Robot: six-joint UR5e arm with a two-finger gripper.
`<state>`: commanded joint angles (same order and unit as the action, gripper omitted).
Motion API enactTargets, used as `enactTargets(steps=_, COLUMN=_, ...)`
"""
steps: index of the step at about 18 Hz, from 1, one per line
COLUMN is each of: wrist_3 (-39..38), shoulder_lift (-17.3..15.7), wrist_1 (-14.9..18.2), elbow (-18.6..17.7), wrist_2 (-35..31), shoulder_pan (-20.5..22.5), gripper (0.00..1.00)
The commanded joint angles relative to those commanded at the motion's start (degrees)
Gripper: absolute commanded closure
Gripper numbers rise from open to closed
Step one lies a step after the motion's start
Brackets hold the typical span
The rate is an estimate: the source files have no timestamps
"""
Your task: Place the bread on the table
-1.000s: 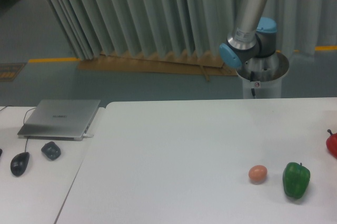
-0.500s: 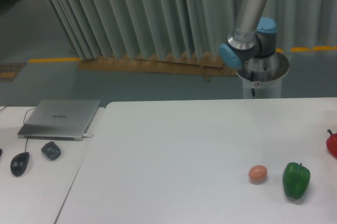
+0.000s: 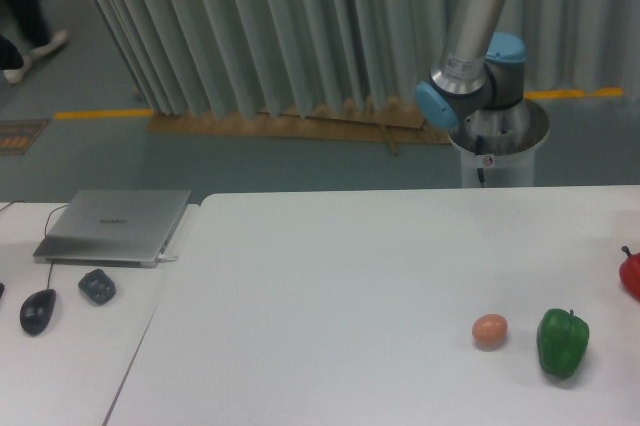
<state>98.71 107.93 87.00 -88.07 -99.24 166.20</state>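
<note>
The bread is out of view. The white table [image 3: 330, 286] fills the lower middle and right of the camera view. Only the base and lower links of the arm [image 3: 470, 36] show, behind the table's far edge at the upper right. The gripper itself is outside the frame.
A tan egg [image 3: 490, 330] and a green pepper [image 3: 562, 342] sit near the front right of the table. A red pepper [image 3: 631, 273] is cut by the right edge. On the adjoining desk lie a laptop [image 3: 115, 225], a mouse [image 3: 38, 310] and a dark object [image 3: 97, 286].
A person's legs have come into view on the floor at the top left. The arm and the objects on the table have not moved.
</note>
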Motion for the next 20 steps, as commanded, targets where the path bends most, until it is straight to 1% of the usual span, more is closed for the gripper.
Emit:
enactTargets(steps=3, wrist_3=-3.33, shoulder_lift=-1.31, wrist_1=3.69, elbow=1.76, wrist_2=4.65, shoulder_pan=-0.27, gripper=0.73)
enactTargets(steps=4, wrist_3=-3.69, shoulder_lift=-1.76, wrist_1=4.75, elbow=1.85, wrist_2=5.80, shoulder_pan=-0.44, gripper=0.73)
enactTargets(steps=5, wrist_3=-4.04, shoulder_lift=-2.46, wrist_1=5.46, elbow=1.85, wrist_2=7.46, shoulder_pan=-1.57, gripper=0.73)
enactTargets(steps=6, wrist_3=-5.35, shoulder_lift=-2.98, wrist_1=5.64, elbow=1.85, wrist_2=7.66, shoulder_pan=-2.63, gripper=0.73)
enactTargets(steps=10, wrist_3=-11.59, shoulder_lift=-3.61, wrist_1=5.47, elbow=1.85, wrist_2=8.09, shoulder_pan=-6.94, gripper=0.73)
enactTargets(steps=16, wrist_3=-21.08, shoulder_lift=-3.61, wrist_1=4.85, elbow=1.85, wrist_2=12.31, shoulder_pan=-12.38, gripper=0.73)
enactTargets(steps=18, wrist_3=-24.60, shoulder_lift=-3.34, wrist_1=3.72, elbow=1.85, wrist_2=13.19, shoulder_pan=-14.23, gripper=0.73)
enactTargets(steps=20, wrist_3=-27.33, shoulder_lift=-3.08, wrist_1=2.31, elbow=0.98, wrist_2=13.89, shoulder_pan=-16.51, gripper=0.73)
